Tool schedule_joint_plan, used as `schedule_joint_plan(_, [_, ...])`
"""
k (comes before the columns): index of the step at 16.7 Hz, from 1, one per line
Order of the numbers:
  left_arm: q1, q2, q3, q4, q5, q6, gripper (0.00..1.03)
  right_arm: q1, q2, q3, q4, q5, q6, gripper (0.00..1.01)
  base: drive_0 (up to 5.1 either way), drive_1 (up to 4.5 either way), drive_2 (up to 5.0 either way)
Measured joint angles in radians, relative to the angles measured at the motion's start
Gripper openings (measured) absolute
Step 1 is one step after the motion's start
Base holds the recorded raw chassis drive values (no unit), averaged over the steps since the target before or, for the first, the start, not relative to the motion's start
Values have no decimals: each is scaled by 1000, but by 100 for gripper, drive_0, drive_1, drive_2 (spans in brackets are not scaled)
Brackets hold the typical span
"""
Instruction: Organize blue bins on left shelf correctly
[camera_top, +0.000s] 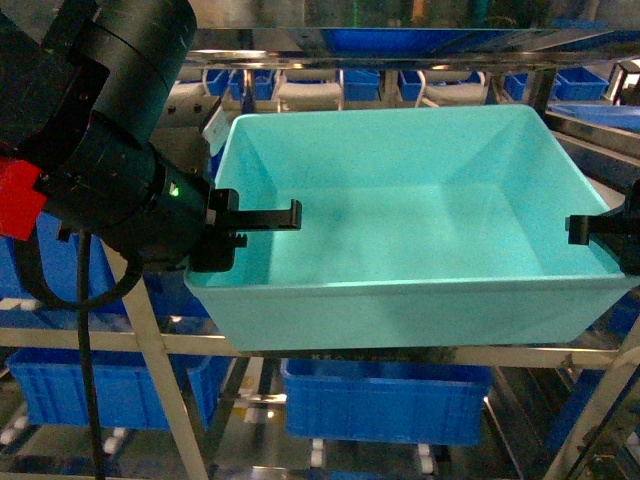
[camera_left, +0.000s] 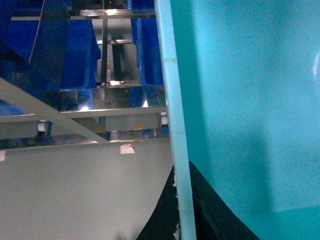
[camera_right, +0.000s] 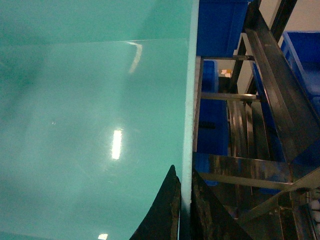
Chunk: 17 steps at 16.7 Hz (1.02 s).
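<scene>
A light turquoise blue bin (camera_top: 400, 220) hangs in front of the left shelf, held level between both arms and empty inside. My left gripper (camera_top: 232, 228) is shut on the bin's left wall, one black finger reaching inside over the rim. My right gripper (camera_top: 612, 232) is shut on the bin's right wall. In the left wrist view the bin's rim (camera_left: 176, 150) runs between the two black fingers (camera_left: 165, 220). The right wrist view shows the pale rim (camera_right: 189, 125) pinched between dark fingers (camera_right: 167, 210).
Darker royal-blue crates sit on the rack: one below the bin (camera_top: 385, 400), one at lower left (camera_top: 90, 390), several on the upper tier (camera_top: 360, 82). A slanted steel upright (camera_top: 165, 400) crosses at lower left. A grey floor (camera_left: 80, 195) lies below the rack.
</scene>
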Motion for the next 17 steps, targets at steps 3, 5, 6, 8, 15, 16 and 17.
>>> schedule_joint_plan(3, [-4, 0, 0, -6, -3, 0, 2, 0, 0, -2, -6, 0, 0, 2, 6, 281, -269])
schedule_joint_plan(5, [-3, 2, 0, -3, 0, 0, 2, 0, 0, -1, -5, 0, 0, 2, 0, 0, 0])
schedule_joint_plan(6, [-3, 2, 0, -6, -1, 0, 2, 0, 0, -1, -6, 0, 0, 2, -2, 392, -396])
schedule_joint_plan(8, [-3, -1, 0, -6, -3, 0, 2, 0, -3, -2, -5, 0, 0, 2, -5, 401, -411])
schedule_joint_plan(15, [-2, -1, 0, -5, 0, 0, 2, 0, -1, -1, -5, 0, 0, 2, 2, 94, -90])
schedule_joint_plan(16, [-3, -1, 0, -5, 0, 0, 2, -1, 0, -1, -3, -5, 1, 2, 0, 0, 0])
schedule_joint_plan(17, [-3, -1, 0, -5, 3, 0, 2, -8, 3, -1, 5, -9, 0, 2, 0, 0, 0])
